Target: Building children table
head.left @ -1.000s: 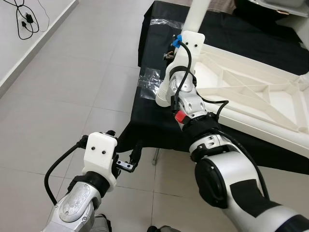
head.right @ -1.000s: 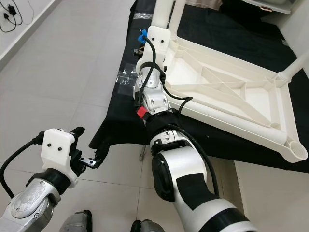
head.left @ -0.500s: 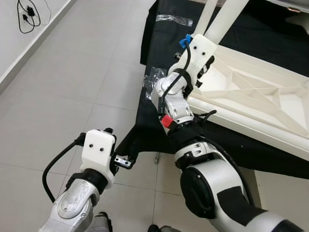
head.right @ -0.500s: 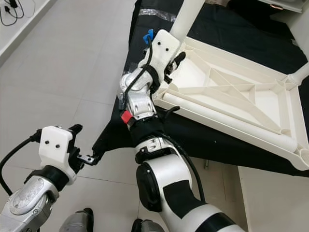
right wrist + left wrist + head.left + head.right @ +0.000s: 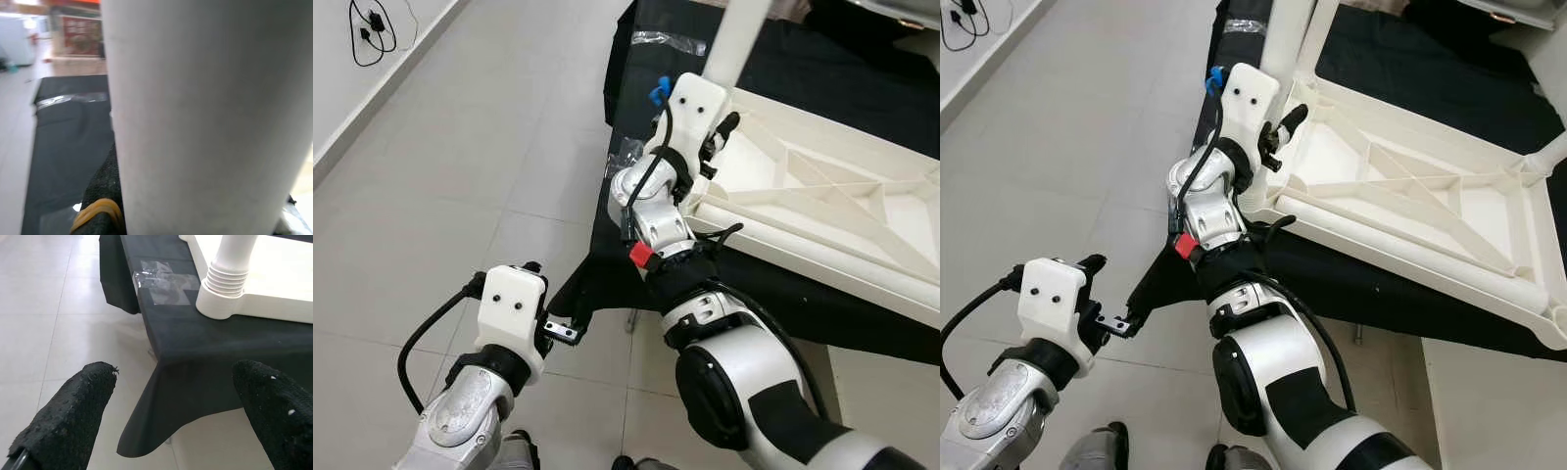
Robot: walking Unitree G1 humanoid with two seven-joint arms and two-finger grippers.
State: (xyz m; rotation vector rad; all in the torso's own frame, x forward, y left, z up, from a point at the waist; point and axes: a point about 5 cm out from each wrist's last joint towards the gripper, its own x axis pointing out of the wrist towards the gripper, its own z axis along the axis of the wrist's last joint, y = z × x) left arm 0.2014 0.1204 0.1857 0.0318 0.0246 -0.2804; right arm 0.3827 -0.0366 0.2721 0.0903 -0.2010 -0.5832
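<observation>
A white children's table (image 5: 1410, 196) lies upside down on a black cloth (image 5: 1371, 284). A white table leg (image 5: 1288, 29) stands at its near left corner, its ribbed base (image 5: 226, 281) seated in the corner socket. My right gripper (image 5: 1278, 106) is shut on this leg just above the corner. In the right wrist view one black finger (image 5: 100, 196) lies against the leg (image 5: 205, 122). My left gripper (image 5: 1121, 321) is held at about table-top height over the floor tiles beside the cloth's drooping corner. It is open, its fingers (image 5: 73, 416) wide apart with nothing between them.
Another white leg (image 5: 1552, 147) rises at the table's far right corner. Clear plastic wrap (image 5: 668, 39) and a taped patch (image 5: 166, 281) lie on the cloth left of the table. A black cable (image 5: 372, 20) lies by the wall at the far left.
Half a second ago the leg leaned to the right in my right gripper; now it stands closer to upright, and the right wrist has turned with it. The left arm has stayed put.
</observation>
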